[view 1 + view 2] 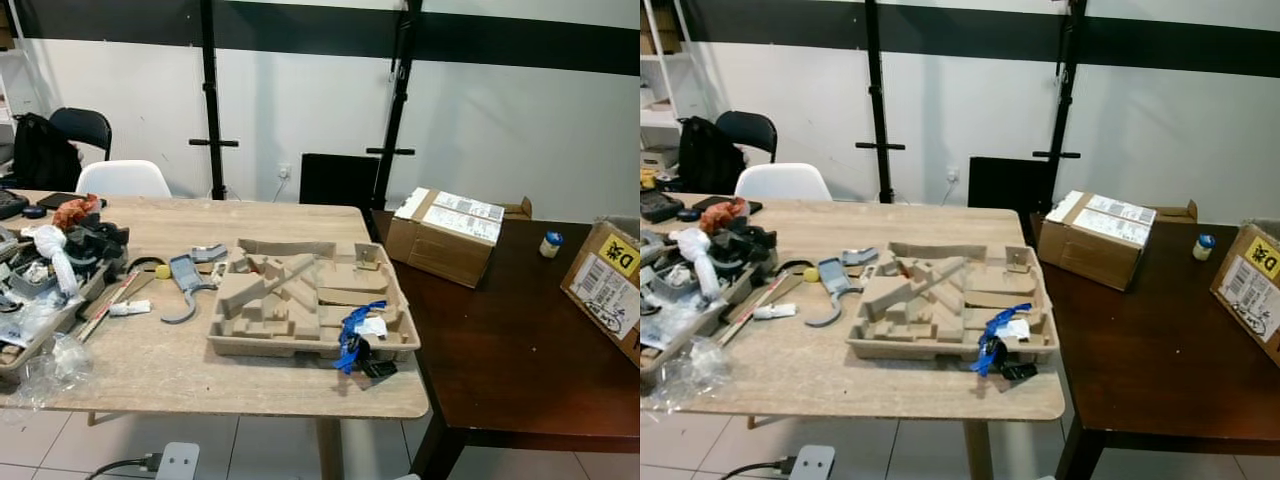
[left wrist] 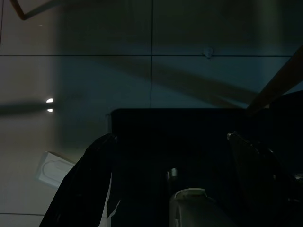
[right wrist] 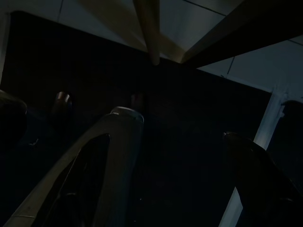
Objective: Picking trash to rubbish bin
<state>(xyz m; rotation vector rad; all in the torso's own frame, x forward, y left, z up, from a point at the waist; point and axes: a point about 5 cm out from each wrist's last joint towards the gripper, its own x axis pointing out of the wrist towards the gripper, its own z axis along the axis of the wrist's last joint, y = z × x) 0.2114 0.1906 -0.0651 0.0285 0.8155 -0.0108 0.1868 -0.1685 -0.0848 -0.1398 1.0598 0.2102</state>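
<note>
Ahead, in the left eye view, a moulded pulp tray (image 1: 300, 300) is seen near the front edge of the pale worktop (image 1: 180, 370), with a blue-and-white scrap of trash (image 1: 358, 335) at its front right corner. A cardboard box (image 1: 445, 235) is set on the dark table (image 1: 520, 360) alongside. In the left wrist view, the left gripper (image 2: 173, 142) is held spread above the tiled floor (image 2: 94, 71) (very dim). In the right wrist view, the right gripper (image 3: 182, 142) is likewise spread.

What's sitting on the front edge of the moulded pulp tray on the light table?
On the front rim of the pulp tray lies a blue strap with crumpled white paper, and a small black item sits just below on the table. What the strap covers cannot be seen.
</note>
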